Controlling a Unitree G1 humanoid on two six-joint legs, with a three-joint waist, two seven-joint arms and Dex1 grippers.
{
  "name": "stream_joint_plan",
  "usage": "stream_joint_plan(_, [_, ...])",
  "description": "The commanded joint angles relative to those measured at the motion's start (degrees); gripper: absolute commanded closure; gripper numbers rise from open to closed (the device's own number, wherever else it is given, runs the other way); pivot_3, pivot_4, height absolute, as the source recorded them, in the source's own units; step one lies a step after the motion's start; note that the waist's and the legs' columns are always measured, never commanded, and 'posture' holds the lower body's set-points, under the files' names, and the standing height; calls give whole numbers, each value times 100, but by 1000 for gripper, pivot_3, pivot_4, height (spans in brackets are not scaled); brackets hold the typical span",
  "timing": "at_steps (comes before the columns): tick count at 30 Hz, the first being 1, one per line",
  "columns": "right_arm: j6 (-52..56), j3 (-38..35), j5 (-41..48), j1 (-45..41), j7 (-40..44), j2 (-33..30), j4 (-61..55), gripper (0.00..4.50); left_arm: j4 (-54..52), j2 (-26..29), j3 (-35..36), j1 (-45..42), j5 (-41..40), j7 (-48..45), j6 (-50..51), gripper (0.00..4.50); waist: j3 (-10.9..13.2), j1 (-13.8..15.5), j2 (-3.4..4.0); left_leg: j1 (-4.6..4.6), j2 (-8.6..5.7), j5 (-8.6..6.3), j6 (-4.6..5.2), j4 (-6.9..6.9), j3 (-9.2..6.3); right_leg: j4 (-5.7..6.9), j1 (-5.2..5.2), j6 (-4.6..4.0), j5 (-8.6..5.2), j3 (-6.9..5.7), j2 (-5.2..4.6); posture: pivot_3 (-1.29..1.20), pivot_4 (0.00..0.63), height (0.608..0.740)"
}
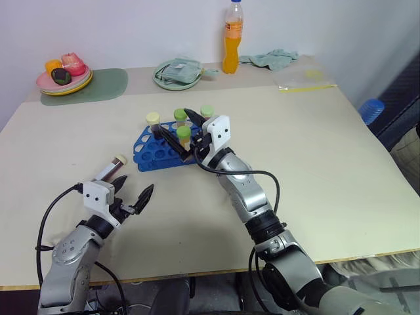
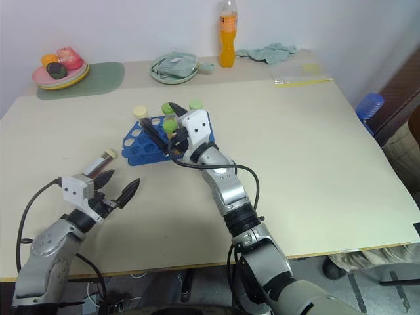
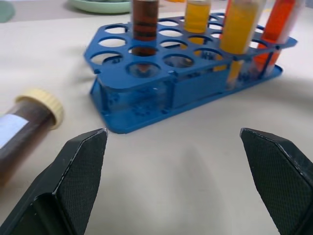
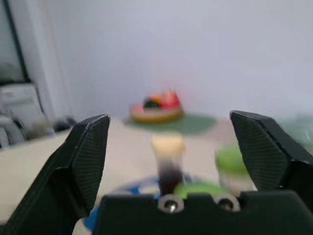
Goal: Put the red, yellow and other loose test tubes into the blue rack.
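gaping left hand facing blue rack; loose brown tube beside; right hand likewise apart

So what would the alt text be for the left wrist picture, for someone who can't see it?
A blue rack stands on a pale table, holding five upright test tubes: one dark brown, two yellow-orange, two red-orange. Beside the rack lies a loose dark tube with a cream cap. The left gripper is open, its two black fingers framing the bare table between them.

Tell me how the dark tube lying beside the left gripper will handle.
The dark tube lies on its round side, so it probably rolls if nudged. Its smooth wall may slip in the fingers. Being full, it likely feels heavy for its size.
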Motion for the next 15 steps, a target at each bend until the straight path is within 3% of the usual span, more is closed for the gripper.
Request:
stream_joint_plan(1, [328,83,299,66,221,-4,-1123,42,-350,109,264,-231,-300,175,319,0,0,8,0,0,0,0,0,1,-3,0,-2,0,0,-1,0,0,150,740])
stream_joint_plan(6, [1131,-68,612,158,345,-366,-2193,42,-474,487,617,-786,-732,599,1403,0,-1,11,-1,0,0,0,0,1,-5,1,1,0,0,-2,-1,0,150,740])
stream_joint_plan(11, [2072,-430,941,695,838,-1663,-3249,42,212,2724,286,-2602,-878,541,4725,0,3,58,-33,-13,-3,4,-7,13,-21,12,-17,-1,-1,-30,12,0,150,740])
stream_joint_plan(15, [2442,-534,1129,1101,1271,-2478,-3697,42,1071,4000,-929,-3773,-837,-490,5990,0,10,-6,-17,-7,-10,2,-2,6,-7,9,7,5,-4,-17,3,0,150,740])
